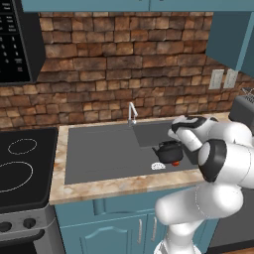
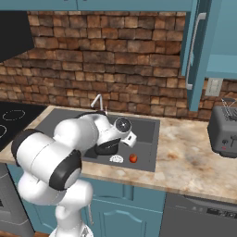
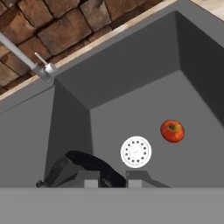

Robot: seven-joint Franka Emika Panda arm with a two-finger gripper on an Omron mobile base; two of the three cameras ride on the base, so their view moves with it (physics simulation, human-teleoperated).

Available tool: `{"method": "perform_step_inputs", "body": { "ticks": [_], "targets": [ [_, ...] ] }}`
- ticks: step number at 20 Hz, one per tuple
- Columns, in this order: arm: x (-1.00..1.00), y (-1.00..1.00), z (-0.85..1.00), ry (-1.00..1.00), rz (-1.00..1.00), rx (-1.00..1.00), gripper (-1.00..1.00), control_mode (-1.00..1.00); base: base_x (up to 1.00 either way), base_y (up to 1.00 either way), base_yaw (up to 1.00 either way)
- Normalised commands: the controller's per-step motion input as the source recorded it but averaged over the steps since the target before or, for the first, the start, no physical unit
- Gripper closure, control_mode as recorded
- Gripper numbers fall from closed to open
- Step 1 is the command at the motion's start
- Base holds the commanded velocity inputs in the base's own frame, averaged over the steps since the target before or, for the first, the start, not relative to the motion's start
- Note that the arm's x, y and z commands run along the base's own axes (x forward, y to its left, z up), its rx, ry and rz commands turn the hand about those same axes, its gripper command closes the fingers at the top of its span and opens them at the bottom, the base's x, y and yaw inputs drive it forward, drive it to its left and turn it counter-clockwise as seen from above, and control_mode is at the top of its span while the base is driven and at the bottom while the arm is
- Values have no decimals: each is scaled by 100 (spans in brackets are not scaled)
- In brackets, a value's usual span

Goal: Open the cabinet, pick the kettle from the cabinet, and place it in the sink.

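The black kettle (image 1: 168,152) is held in the air above the dark grey sink (image 1: 99,154), over the left part of the basin. My gripper (image 1: 173,142) comes down on it from above and is shut on the kettle's arched top handle. In the right base view the kettle (image 2: 107,147) hangs from my hand, above the sink (image 2: 143,124). In the hand view the kettle (image 3: 87,164) is dark at the lower left, its handle running between the tips of my gripper (image 3: 113,181). It does not rest on the sink (image 3: 131,78) floor. The teal cabinet (image 2: 196,51) door stands open at the upper right.
A red apple (image 3: 172,131) and the white drain (image 3: 136,152) lie on the basin floor close to the kettle. The chrome faucet (image 1: 131,114) stands at the back rim. A grey toaster (image 2: 224,129) sits on the counter to the right, the black stovetop (image 1: 20,163) to the left.
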Motion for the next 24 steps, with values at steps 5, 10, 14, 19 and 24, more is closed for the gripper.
{"method": "perform_step_inputs", "body": {
  "ticks": [5,10,14,19,24],
  "targets": [
    [6,-3,-8,0,1,0,100,-100,0,0,0],
    [5,0,-10,0,0,0,100,-100,0,0,0],
    [6,0,-12,0,0,0,100,-100,0,0,0],
    [8,0,-12,0,0,0,100,-100,0,0,0],
    [9,0,-13,0,0,0,100,-100,0,0,0]
  ]
}}
